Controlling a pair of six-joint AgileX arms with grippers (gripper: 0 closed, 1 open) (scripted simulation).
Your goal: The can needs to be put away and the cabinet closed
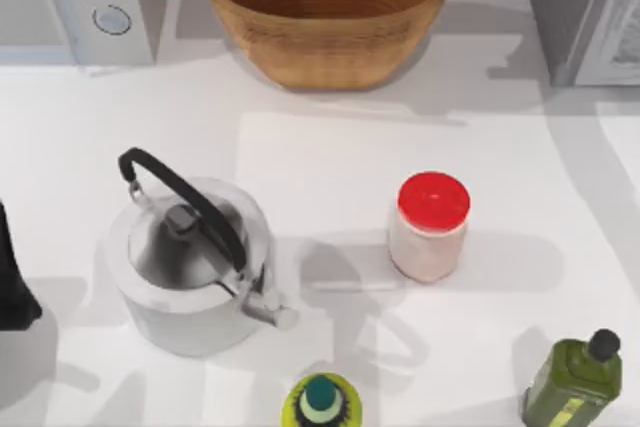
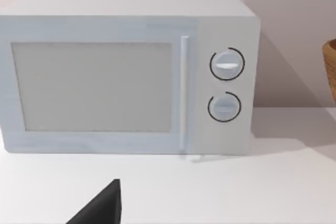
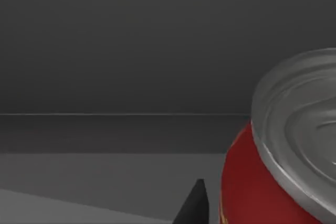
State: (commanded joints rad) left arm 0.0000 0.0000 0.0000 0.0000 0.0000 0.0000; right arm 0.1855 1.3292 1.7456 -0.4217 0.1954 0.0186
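— What are you counting on the table?

— I'm seeing one kettle (image 1: pixel 190 265), one woven basket (image 1: pixel 328 9), one red-lidded jar (image 1: pixel 429 227), one green bottle (image 1: pixel 577 377) and one yellow-green bottle (image 1: pixel 321 402).

— And the bigger units?

— I'm counting one microwave (image 2: pixel 128 74) with two knobs (image 2: pixel 227 64), one cabinet (image 1: pixel 585 12), and one can (image 3: pixel 286 156).

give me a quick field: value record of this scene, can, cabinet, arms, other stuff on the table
can: red can with silver top, close to the right wrist camera, dark grey interior behind it
cabinet: grey cabinet at the table's far right corner
left arm: dark part at the table's left edge, its camera facing the microwave
table items: basket, kettle, red-lidded jar, green bottle
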